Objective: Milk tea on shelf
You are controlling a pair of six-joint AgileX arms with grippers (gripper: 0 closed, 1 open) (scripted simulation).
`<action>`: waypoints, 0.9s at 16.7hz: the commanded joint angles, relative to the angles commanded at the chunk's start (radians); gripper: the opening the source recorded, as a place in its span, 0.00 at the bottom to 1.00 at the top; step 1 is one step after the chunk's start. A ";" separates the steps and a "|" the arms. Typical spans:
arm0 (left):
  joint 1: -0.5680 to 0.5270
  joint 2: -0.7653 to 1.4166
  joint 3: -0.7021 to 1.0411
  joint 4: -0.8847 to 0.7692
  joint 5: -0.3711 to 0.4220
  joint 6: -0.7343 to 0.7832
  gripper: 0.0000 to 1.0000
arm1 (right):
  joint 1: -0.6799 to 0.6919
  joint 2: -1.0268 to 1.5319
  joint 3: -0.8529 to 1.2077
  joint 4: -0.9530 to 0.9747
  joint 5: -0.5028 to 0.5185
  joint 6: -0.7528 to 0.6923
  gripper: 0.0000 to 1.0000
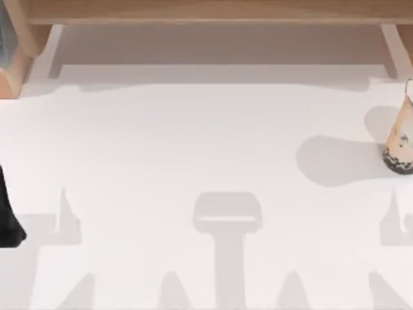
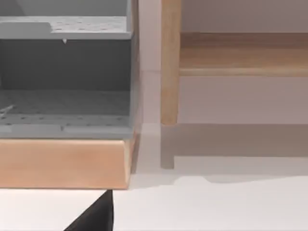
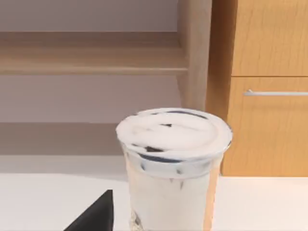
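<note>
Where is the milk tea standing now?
In the top view the milk tea stands upright on the white table at its right edge, in front of the shelf and not yet on it.

No readable text, label, brand, number or sign anywhere.

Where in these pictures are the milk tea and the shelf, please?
milk tea [image 1: 401, 139]: top view, at the table's right edge, on the cup's beige side wall.
milk tea [image 3: 173, 132]: right wrist view, on its white top.
shelf [image 1: 206, 11]: top view, on the long wooden board at the table's far edge.
</note>
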 joint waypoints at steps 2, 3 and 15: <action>0.000 0.000 0.000 0.000 0.000 0.000 1.00 | 0.000 0.001 0.000 0.001 0.000 0.000 1.00; 0.000 0.000 0.000 0.000 0.000 0.000 1.00 | 0.002 0.012 0.002 0.012 0.001 0.001 1.00; 0.000 0.000 0.000 0.000 0.000 0.000 1.00 | 0.065 0.855 0.043 0.700 0.083 0.017 1.00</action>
